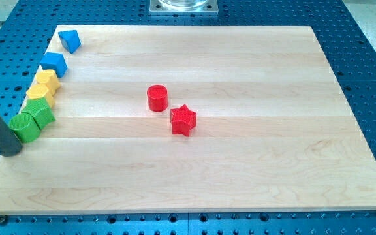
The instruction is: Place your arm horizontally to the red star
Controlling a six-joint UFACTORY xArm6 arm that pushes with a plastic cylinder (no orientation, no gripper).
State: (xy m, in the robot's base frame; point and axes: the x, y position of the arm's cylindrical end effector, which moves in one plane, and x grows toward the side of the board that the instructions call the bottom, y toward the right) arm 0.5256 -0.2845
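Note:
The red star [183, 120] lies near the middle of the wooden board [240, 176]. A red cylinder [156, 98] stands just up and left of it, apart from it. My rod comes in from the view's left edge, and my tip [12, 152] rests at the board's left edge. The tip is far left of the red star and slightly lower in the view. It sits just below and left of a green cylinder [24, 126].
Several blocks line the board's left edge: a green cylinder, a green block [42, 113], two yellow blocks [41, 94] [47, 79], a blue block [54, 63] and a blue triangular block [70, 40]. Blue perforated table [371, 65] surrounds the board.

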